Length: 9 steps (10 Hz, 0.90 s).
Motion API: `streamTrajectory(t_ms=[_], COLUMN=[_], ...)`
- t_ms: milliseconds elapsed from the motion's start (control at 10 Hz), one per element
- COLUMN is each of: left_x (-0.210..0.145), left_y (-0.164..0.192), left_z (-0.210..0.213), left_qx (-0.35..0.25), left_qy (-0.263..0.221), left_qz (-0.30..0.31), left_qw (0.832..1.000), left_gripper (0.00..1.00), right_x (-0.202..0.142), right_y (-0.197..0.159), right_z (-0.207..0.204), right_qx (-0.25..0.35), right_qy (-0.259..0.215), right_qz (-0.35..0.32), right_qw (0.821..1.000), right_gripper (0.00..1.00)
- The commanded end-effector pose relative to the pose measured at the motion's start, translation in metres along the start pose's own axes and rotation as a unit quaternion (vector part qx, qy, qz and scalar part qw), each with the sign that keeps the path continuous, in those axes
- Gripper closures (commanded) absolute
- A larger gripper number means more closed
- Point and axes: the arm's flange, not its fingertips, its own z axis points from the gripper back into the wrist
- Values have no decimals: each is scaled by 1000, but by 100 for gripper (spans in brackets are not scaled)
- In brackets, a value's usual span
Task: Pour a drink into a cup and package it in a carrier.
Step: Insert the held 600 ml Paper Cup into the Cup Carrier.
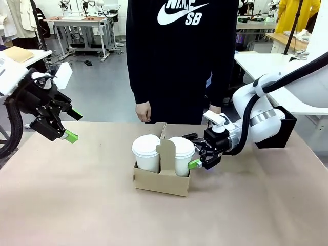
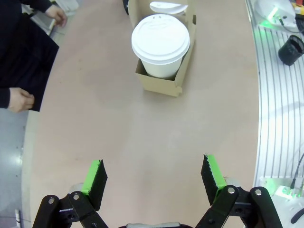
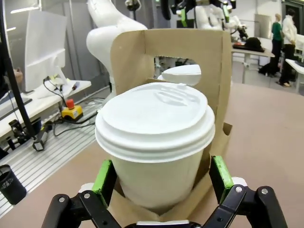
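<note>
Front view: the right jaws (image 1: 201,160) stand spread beside a cup (image 1: 182,155) seated in the carrier (image 1: 162,180). Pull straight back, slowly.

Left wrist view: the left jaws (image 2: 153,177) are spread, the carrier far ahead.

Right wrist view: the cup sits between the pads (image 3: 103,175), maybe touching.

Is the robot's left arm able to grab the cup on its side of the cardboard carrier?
Probably yes. The left gripper is open, and bare table lies between it and the nearer lidded cup in the carrier. The right gripper is at the other cup.
</note>
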Motion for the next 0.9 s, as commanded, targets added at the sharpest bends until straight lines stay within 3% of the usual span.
streamTrajectory(t_ms=[0,200,300,400,500,800], left_x=[-1,-1,-1,-1,-1,-1], left_y=[2,2,2,2,2,2], left_z=[-1,-1,-1,-1,-1,-1], left_qx=[-4,-4,-4,-4,-4,-4], left_qy=[-12,-12,-12,-12,-12,-12], left_qz=[-8,-8,-8,-8,-8,-8], left_qw=[1000,1000,1000,1000,1000,1000], left_gripper=[0,0,0,0,0,0], right_x=[13,31,45,59,67,92], right_y=[10,27,49,78,107,205], right_z=[18,57,81,106,129,179], right_qx=[-17,-68,-136,-201,-280,-451], right_qy=[31,60,83,76,77,83], right_qz=[-6,-37,-88,-158,-221,-269], right_qw=[999,995,983,964,931,847], right_gripper=[0,0,0,0,0,0])
